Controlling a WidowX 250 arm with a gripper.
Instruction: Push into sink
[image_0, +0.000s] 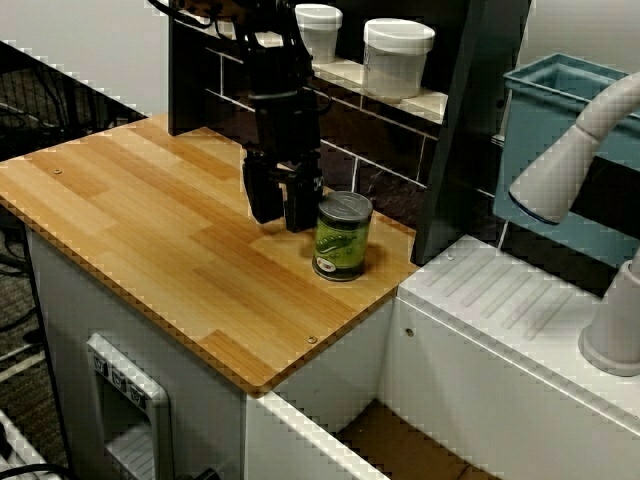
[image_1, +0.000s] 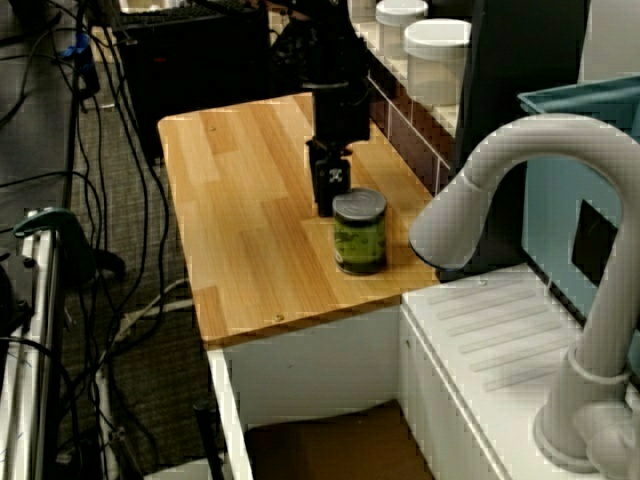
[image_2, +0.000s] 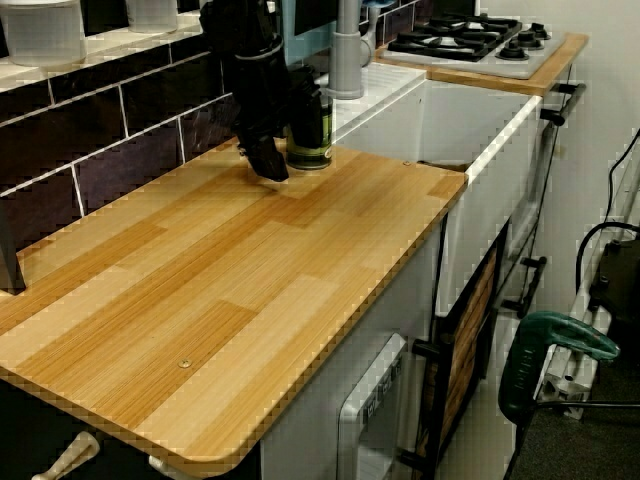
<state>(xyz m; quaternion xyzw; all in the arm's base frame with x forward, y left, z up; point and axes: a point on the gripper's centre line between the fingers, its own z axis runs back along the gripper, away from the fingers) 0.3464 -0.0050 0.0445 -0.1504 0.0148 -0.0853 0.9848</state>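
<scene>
Black end effector (image_0: 283, 205) fingers slightly apart, holding nothing, tips at wooden bench (image_0: 150, 220), just beside upright green-labelled tin can (image_0: 342, 236). White-walled brown-floored sink (image_0: 400, 450) sits below bench edge, past can.

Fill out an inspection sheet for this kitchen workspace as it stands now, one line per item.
Surface: wooden countertop, mostly bare.
Job's things: green-labelled can upright near the counter's sink-side edge; sink beyond that edge, brown floor partly visible.
Clutter: two white lidded jars on the tiled ledge; teal tub behind the faucet; ridged drainboard.
Grippers: gripper low over the counter, right beside the can on its side away from the sink; jaw state unclear.
Cables: bundles on the floor.
Surroundings: toy stove; green-handled tool beside the unit.
</scene>
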